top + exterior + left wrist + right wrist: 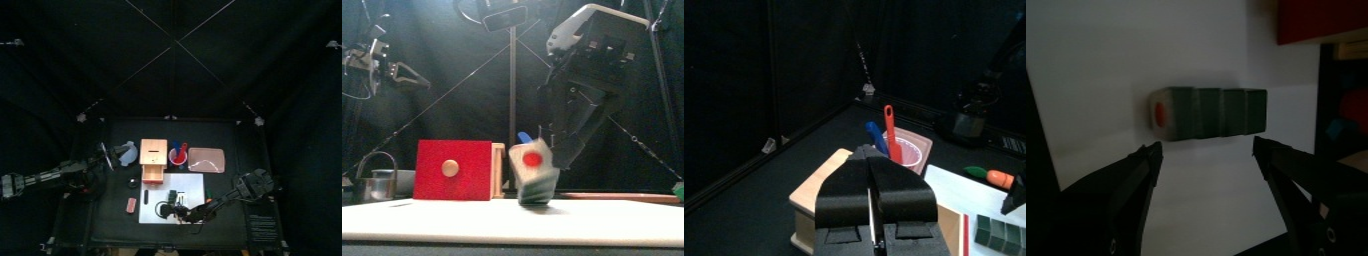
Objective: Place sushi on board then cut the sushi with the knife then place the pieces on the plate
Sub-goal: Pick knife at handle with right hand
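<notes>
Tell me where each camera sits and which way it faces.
Top: high above, looking down at the table; left arm, right arm show.
Front: table's front edge, looking level at the sushi and box; right arm shows.
Left wrist: on the left arm, facing the cup; shut left pincer shows.
Right wrist: on the right arm, facing the sushi on the board; open right pincer shows.
Front and right wrist share the sushi.
</notes>
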### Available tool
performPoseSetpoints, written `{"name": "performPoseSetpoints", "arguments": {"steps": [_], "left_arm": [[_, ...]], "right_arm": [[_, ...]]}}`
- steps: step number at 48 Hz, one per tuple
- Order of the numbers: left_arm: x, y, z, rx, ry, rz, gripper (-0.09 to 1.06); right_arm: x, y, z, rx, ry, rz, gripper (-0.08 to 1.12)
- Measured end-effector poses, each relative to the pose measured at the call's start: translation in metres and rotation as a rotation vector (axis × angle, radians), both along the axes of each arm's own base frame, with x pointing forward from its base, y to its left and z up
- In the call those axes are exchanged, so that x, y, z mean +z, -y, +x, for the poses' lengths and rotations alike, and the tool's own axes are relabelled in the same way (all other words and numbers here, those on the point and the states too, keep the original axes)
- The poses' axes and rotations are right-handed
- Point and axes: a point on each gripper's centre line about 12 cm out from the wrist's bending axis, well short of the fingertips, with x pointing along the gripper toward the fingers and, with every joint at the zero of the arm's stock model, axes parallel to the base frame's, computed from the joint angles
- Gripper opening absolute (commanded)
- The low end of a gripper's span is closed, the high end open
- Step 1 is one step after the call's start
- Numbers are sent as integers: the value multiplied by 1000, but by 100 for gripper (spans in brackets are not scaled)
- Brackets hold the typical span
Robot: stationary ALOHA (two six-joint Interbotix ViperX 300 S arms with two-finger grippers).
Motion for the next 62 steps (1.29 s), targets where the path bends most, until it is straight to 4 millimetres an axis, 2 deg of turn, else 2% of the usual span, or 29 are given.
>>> {"name": "performPoseSetpoints", "arguments": {"steps": [6,11,13,17,25,35,40,47,56,62], "left_arm": [[-1,0,0,2,-3,-1,6],[-1,0,0,1,-2,-3,6],[-2,0,0,1,-4,-3,6],[-2,0,0,0,-4,-2,6],[-2,0,0,0,-7,0,6],[-3,0,0,2,-9,1,6],[-2,-1,0,4,-8,0,6],[-2,-1,0,6,-8,2,6],[-7,-3,-3,21,-18,-5,6],[-13,-4,-5,31,-32,-15,6]], "right_arm": [[-1,3,-4,-14,5,-5,101],[18,20,-16,-67,44,17,101],[30,33,-23,-87,66,26,101],[55,73,-37,-146,121,38,101],[117,172,-66,-245,248,96,101],[143,271,-87,-246,212,159,101],[137,308,-84,-255,178,242,101],[127,334,-67,-253,148,374,101],[111,350,-48,-254,55,475,101],[102,350,-44,-256,-8,515,100]]}}
